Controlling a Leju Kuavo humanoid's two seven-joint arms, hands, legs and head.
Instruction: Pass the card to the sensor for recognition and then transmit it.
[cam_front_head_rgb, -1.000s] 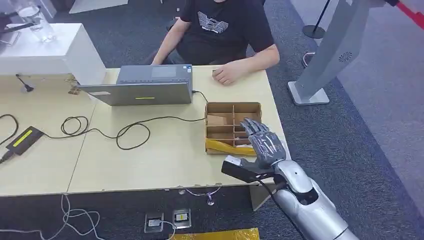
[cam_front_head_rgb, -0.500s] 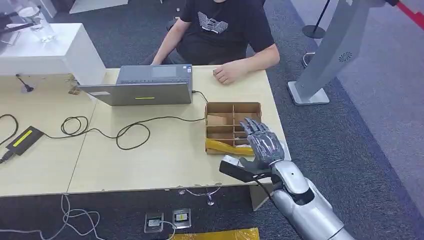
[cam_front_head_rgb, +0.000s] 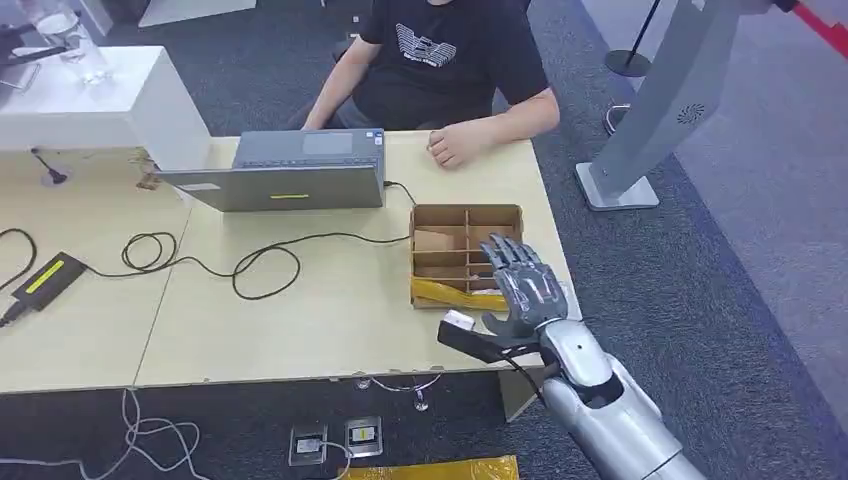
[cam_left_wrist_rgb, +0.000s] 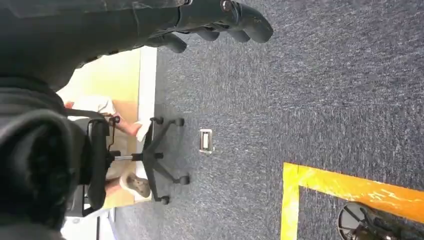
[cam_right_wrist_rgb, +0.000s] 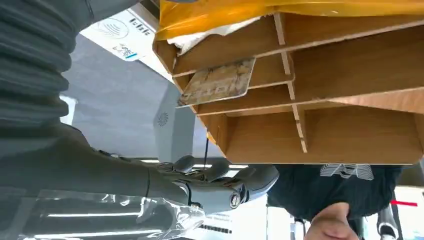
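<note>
Card (cam_right_wrist_rgb: 216, 83) sits tilted in a middle compartment of the divided wooden box (cam_front_head_rgb: 466, 218), w/ yellow bag (cam_front_head_rgb: 450, 294) in the box's near row. Box is by the table's (cam_front_head_rgb: 300, 330) right edge. Right hand (cam_front_head_rgb: 522, 290) hovers over box's near right corner, fingers spread, holding nothing. Left hand (cam_left_wrist_rgb: 220, 20) hangs over carpet, fingers extended, empty

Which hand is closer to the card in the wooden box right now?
Right. The right hand hovers over the divided wooden box holding the card; the left hand hangs over carpet, away from the table.
</note>
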